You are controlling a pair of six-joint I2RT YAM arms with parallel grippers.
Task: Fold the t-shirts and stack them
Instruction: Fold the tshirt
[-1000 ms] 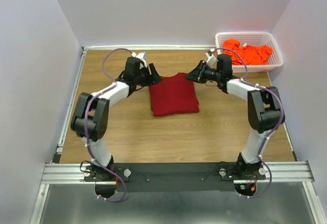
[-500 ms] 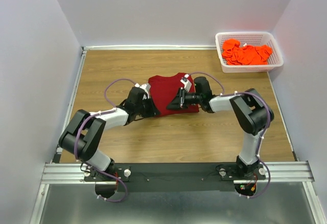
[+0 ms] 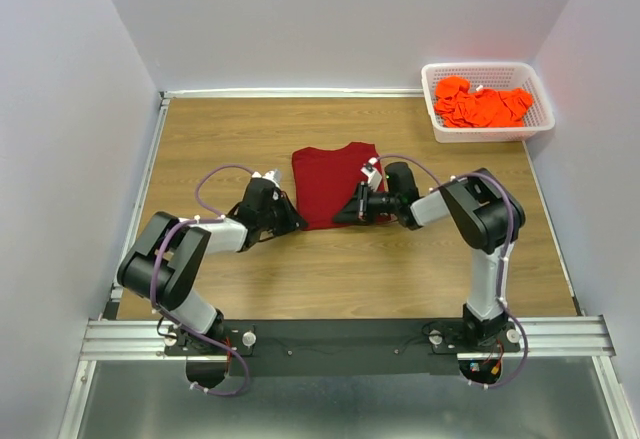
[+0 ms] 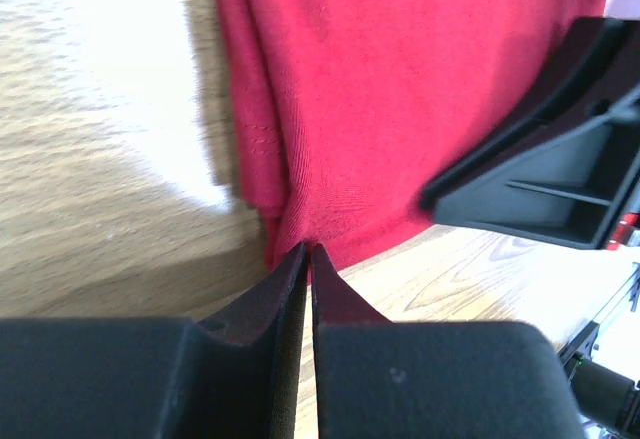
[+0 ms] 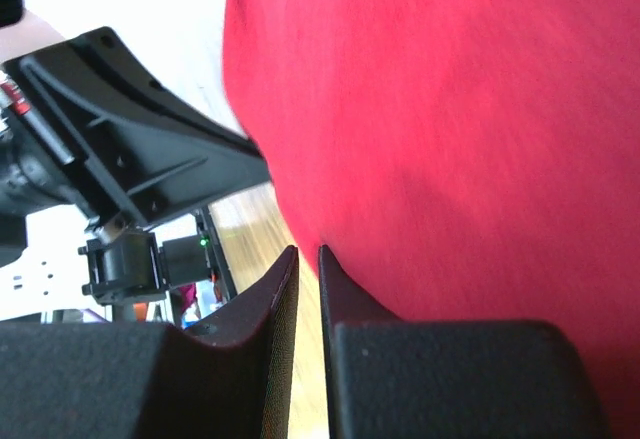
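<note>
The maroon t-shirt (image 3: 335, 174) lies folded into a rectangle in the middle of the wooden table. My left gripper (image 3: 297, 225) is low at its near left corner. In the left wrist view its jaws (image 4: 308, 251) are pressed together on the red hem (image 4: 400, 89). My right gripper (image 3: 343, 217) reaches in from the right to the shirt's near edge. Its jaws (image 5: 308, 251) stand a thin slit apart, at the edge of the cloth (image 5: 450, 109). Orange t-shirts (image 3: 485, 107) lie heaped in the basket.
The white mesh basket (image 3: 487, 67) stands in the far right corner. White walls close in the table on the left, back and right. A metal rail (image 3: 340, 337) carries both arm bases along the near edge.
Both grippers have swept from the shirt's far corners down to its near edge and drawn their jaws in. The shirt keeps its place and shape.
</note>
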